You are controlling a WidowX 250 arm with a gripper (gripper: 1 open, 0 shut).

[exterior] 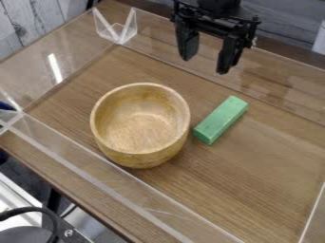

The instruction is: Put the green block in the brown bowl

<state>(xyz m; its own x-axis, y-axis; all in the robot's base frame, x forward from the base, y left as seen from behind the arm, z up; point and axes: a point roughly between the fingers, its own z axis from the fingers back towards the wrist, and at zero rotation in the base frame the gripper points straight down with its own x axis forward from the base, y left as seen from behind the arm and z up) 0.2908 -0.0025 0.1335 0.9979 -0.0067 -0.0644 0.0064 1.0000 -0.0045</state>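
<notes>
the end effector [212, 54] hangs open and empty over the far side of the tabletop [273, 166], so the reach step is in hand: next it must go down over the green block [219, 120], lying just right of the brown bowl [141, 123].
</notes>
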